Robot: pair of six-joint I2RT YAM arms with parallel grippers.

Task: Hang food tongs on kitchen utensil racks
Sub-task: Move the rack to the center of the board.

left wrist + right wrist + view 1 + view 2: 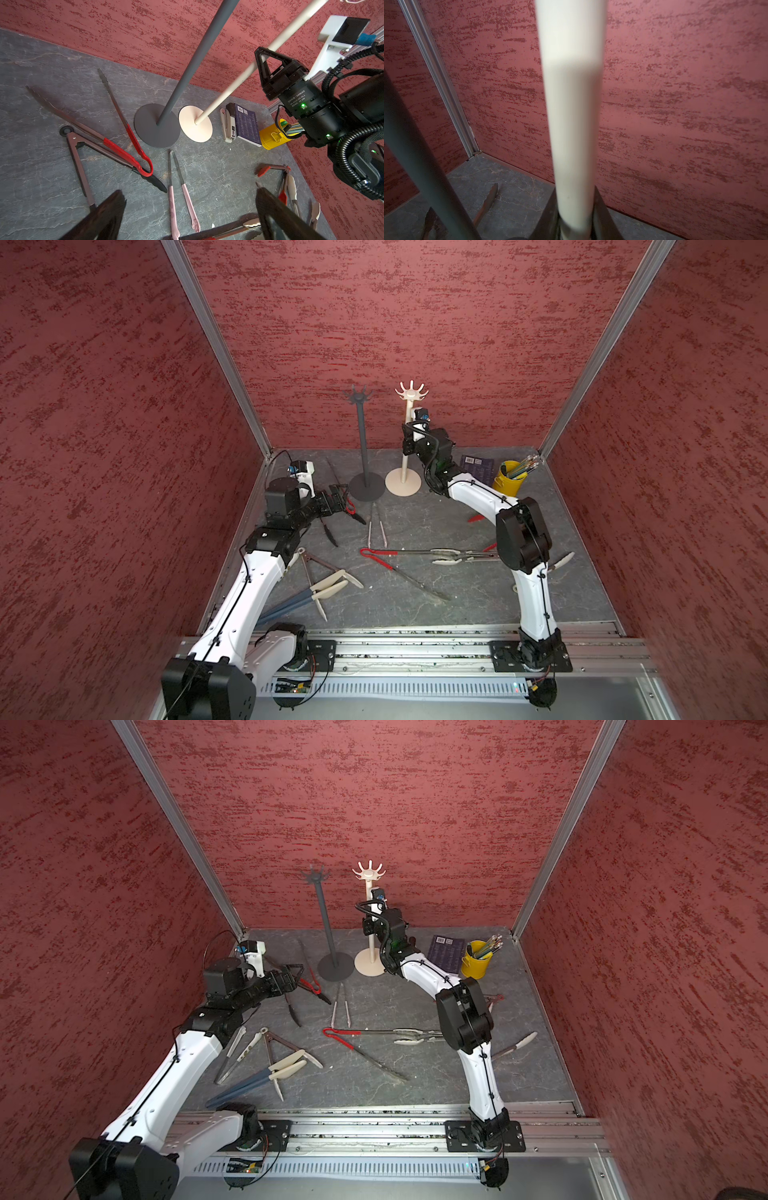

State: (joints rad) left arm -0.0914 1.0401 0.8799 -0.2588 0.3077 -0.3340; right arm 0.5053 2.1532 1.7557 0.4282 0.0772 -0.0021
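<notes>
Left wrist view alone: stapler (226,124) between book (247,122) and cream-white rack (190,124).

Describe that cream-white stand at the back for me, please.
The cream-white rack is a tall thin pole, smooth and plastic-looking, on a round flat base, topped by a crown of upturned hooks, all empty. It stands upright near the back wall, right beside the dark grey rack. The right gripper is closed around its pole about midway up.
</notes>
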